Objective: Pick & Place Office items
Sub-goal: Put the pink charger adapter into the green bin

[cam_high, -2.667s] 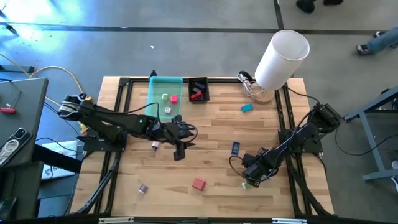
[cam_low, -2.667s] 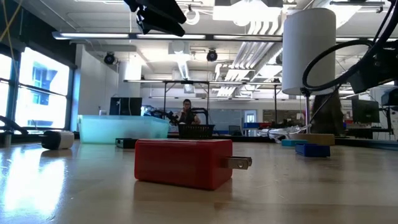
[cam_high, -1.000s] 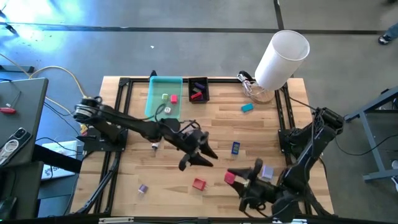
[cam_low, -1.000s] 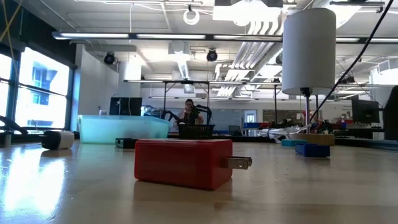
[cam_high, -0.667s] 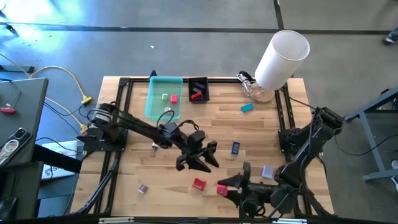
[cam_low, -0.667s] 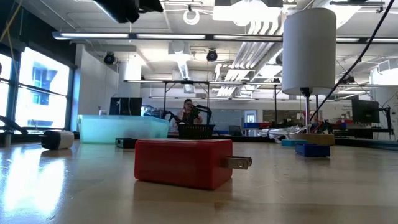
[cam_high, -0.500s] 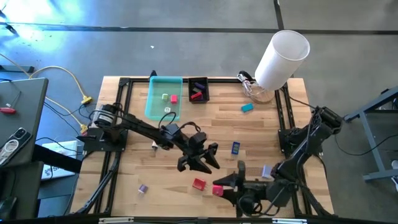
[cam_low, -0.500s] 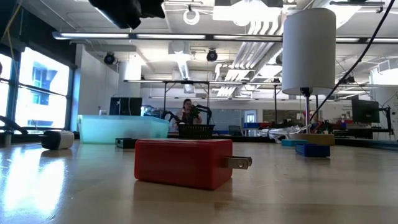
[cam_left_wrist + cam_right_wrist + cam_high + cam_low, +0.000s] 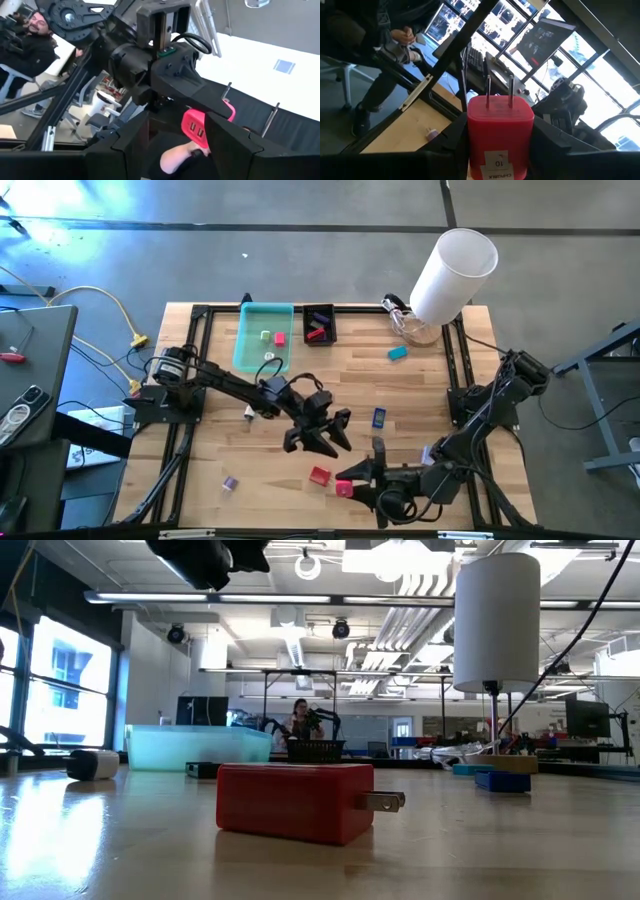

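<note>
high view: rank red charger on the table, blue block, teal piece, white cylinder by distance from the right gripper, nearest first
From the right gripper, which holds a pink-red charger:
1. Red charger, just beside it, toward the left arm's side.
2. Blue block, mid-table.
3. Teal piece, toward the far edge.
4. White cylinder, far right corner.

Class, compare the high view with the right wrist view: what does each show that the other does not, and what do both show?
Only the high view: the teal tray, white cylinder and blue piece.

Only the right wrist view: the held red charger's two prongs and its label.

Both: the right gripper shut on that red charger, over the wooden table.
</note>
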`<control>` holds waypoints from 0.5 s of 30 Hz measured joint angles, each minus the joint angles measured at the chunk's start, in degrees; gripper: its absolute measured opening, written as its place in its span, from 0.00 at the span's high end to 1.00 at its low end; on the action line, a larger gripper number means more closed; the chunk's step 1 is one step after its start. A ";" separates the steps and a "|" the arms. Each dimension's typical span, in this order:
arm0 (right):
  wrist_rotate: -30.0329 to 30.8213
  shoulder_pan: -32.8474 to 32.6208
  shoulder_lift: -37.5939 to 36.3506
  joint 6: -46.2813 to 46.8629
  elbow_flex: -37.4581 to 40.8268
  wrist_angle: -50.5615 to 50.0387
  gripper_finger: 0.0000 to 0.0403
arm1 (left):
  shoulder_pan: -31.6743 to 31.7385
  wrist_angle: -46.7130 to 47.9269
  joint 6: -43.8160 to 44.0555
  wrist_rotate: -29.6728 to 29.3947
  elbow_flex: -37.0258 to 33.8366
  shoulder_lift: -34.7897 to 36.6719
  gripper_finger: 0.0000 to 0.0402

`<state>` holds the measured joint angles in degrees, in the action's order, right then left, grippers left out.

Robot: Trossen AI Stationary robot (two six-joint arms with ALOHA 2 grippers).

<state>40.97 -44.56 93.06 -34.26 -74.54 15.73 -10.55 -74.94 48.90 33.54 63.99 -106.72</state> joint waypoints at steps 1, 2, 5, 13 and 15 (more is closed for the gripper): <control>0.00 -0.04 0.00 0.00 0.00 0.00 0.66 | 0.01 0.00 0.00 0.02 0.00 -0.01 0.54; 0.00 -0.04 0.00 0.00 0.00 -0.03 0.66 | -0.02 -0.23 0.00 0.20 0.00 -0.02 0.54; -0.02 -0.06 0.00 0.07 0.00 -0.43 0.66 | -0.39 -0.99 -1.46 0.49 0.00 0.00 0.53; -0.10 -0.98 0.00 -0.36 0.00 -0.54 0.66 | -1.00 -1.17 -3.46 0.50 0.00 0.00 0.31; -0.25 -1.08 0.00 -0.39 0.00 -0.58 0.66 | -1.00 -1.27 -2.28 0.48 0.00 0.00 0.25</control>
<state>40.72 -45.65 93.06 -34.65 -74.54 15.15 -11.55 -76.21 46.62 34.02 63.99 -106.72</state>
